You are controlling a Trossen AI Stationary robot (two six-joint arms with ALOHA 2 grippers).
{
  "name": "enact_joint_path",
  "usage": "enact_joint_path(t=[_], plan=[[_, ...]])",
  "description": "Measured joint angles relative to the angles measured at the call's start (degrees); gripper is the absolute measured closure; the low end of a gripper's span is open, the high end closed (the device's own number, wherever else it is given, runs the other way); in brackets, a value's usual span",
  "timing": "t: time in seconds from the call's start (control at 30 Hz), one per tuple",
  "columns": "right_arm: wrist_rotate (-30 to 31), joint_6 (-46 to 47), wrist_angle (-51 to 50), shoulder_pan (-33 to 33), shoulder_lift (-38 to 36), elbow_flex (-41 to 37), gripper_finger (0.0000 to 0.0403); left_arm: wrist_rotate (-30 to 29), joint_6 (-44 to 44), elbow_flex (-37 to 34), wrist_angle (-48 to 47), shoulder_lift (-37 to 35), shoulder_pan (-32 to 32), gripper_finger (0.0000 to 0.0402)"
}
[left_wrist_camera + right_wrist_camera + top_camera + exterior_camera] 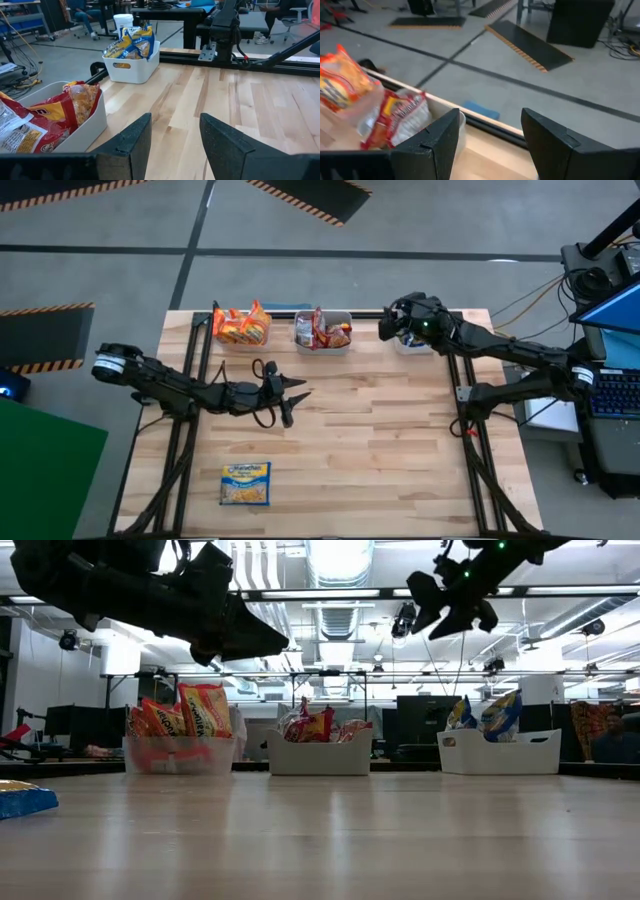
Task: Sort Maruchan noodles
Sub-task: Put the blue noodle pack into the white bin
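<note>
One noodle packet (245, 483) remains on the worktop (380, 450): light, crinkly, slippery. I would pinch its edge; left end effector (292, 397) open, empty; right end effector (392, 323) likewise.

The wooden counter (380, 430) of pale planks stands on a grey concrete floor (120, 220) crossed by dark lines. Black mats (310, 195) with orange-and-black striped edges lie on that floor. A green panel (45, 470) sits at 1 side, and a blue laptop screen (612, 315) with cables at the other. Beyond the counter, the room holds dark desks (85, 735) and monitors (425, 720). Bright strip lights (340, 560) and silver ducts (340, 615) run along the ceiling.
</note>
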Motion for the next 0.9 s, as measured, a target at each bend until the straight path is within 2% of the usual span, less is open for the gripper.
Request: enact_joint_path(t=[0.2,0.37,0.7,0.9], plan=[[-0.14,0.0,1.95,0.87,0.0,0.05,0.02,0.02,-0.05,-0.02,0.0,0.0,0.0,0.0251],[-3.88,0.02,2.23,3.09,0.0,-0.44,0.02,0.02,-0.05,-0.02,-0.02,0.0,0.0,0.0251],[-6.14,0.48,7.45,18.96,0.0,-9.96,0.02,0.02,-0.56,-0.02,-0.09,0.0,0.0,0.0251],[-10.69,0.45,8.33,25.83,0.0,-13.22,0.02,0.02,-1.15,-0.02,-0.11,0.0,0.01,0.0251]])
